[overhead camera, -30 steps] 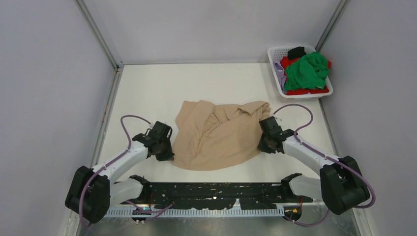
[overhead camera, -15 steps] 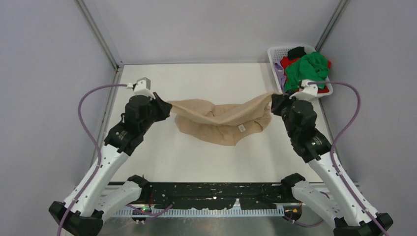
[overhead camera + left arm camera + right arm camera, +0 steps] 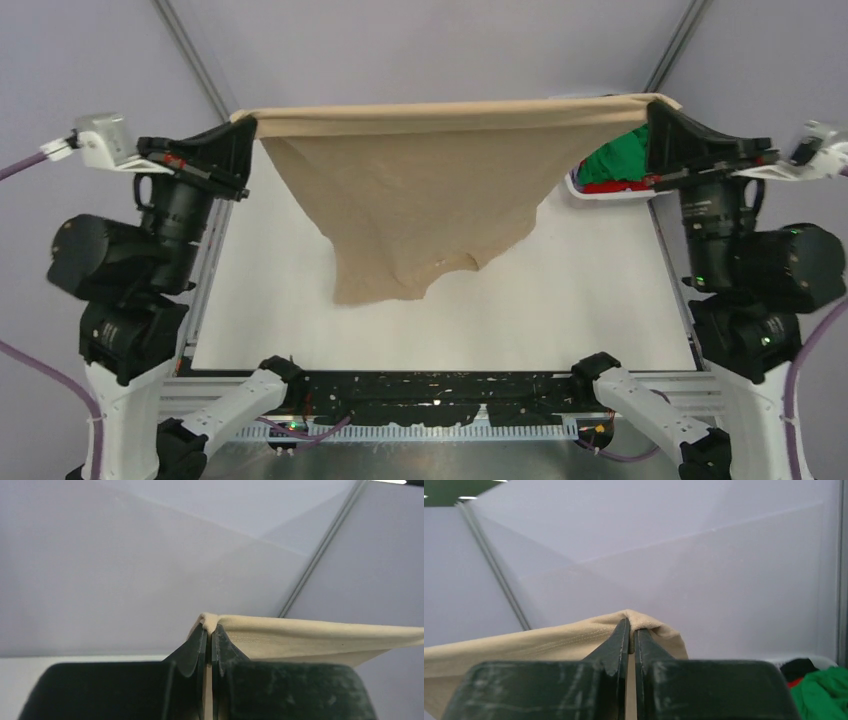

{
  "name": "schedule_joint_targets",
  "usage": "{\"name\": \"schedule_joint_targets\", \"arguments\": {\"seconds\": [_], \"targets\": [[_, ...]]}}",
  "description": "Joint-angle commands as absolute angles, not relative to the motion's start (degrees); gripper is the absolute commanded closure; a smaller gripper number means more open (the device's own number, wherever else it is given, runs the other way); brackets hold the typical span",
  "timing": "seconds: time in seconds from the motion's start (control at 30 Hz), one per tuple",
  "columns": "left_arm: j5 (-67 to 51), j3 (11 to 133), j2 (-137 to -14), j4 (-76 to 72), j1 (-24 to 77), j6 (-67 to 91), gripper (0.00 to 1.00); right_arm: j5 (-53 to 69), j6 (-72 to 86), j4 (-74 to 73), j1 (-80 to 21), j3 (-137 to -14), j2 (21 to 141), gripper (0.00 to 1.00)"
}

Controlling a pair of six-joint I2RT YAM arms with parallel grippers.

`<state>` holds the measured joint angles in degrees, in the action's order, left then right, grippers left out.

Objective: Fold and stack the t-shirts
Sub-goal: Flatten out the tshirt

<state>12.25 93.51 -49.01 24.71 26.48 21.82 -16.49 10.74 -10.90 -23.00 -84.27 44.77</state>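
Top external view. Item 1: beige t-shirt (image 3: 420,190), held in the air above the tabletop (image 3: 600,300). Its top edge is a taut line running from above the left edge to above the right edge, nearer the far edge than the near one. The body hangs below in an uneven drape, longest towards the left; whether the lowest part touches the surface cannot be told. The left arm (image 3: 120,260) and right arm (image 3: 750,260) each carry 1 end of that line, with the left jaws and right jaws both closed on cloth. Item 2: white mesh basket (image 3: 598,193) at the far right corner, mostly hidden by the shirt and right arm. It holds a green t-shirt (image 3: 612,160) over a red t-shirt (image 3: 610,186). Left wrist view. Left jaws pressed fully together, a small nub of beige cloth pinched at the tips; the stitched edge leads off to the right, flat and tight. Right wrist view. Right jaws likewise pressed together on a fold of beige cloth, with the edge leading off to the left. The green and red shirts and a black t-shirt (image 3: 796,669) show at lower right. Handling notes, as judged: light, limp, thin knit with no stiffness of its own, keeping shape only under tension. It would sag and crease if either end slackened. Slightly stretchy, not fragile, not slippery. Best taken at seamed corners, 2 points well apart, pinching a doubled fold so the grip does not creep.
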Motion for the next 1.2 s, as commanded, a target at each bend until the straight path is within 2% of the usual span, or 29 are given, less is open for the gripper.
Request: {"name": "schedule_joint_targets", "arguments": {"seconds": [0.0,0.17,0.33,0.53,0.77,0.93,1.03,1.17], "targets": [[9.1,102.5,-47.2,26.0,26.2,16.0,1.0,-9.9,7.6,-14.8,-22.8,-97.1,43.8,0.95],[0.5,106.1,-43.2,25.6,26.2,16.4,1.0,-1.7,9.1,-18.6,-22.7,-106.4,43.6,0.95],[-2.0,108.8,-41.6,25.3,26.2,16.1,1.0,3.9,10.3,-19.4,-22.7,-111.1,43.0,0.95],[-0.6,109.1,-44.4,25.2,26.2,15.1,1.0,-1.0,9.4,-19.6,-22.7,-110.2,43.6,0.95],[18.0,98.9,-50.7,19.7,26.2,11.1,1.0,-12.9,6.1,-15.5,-22.7,-100.7,47.3,0.95],[34.2,94.8,-63.6,18.2,24.7,8.7,1.0,-30.0,5.2,-10.6,-22.7,-90.1,56.2,0.95],[34.0,96.2,-77.1,19.5,20.3,9.9,1.0,-36.6,4.6,-6.3,-22.2,-85.9,63.7,0.95],[30.0,102.0,-95.5,20.9,16.1,10.8,1.0,-34.5,8.6,-5.4,-19.8,-85.3,78.5,0.95]]}}
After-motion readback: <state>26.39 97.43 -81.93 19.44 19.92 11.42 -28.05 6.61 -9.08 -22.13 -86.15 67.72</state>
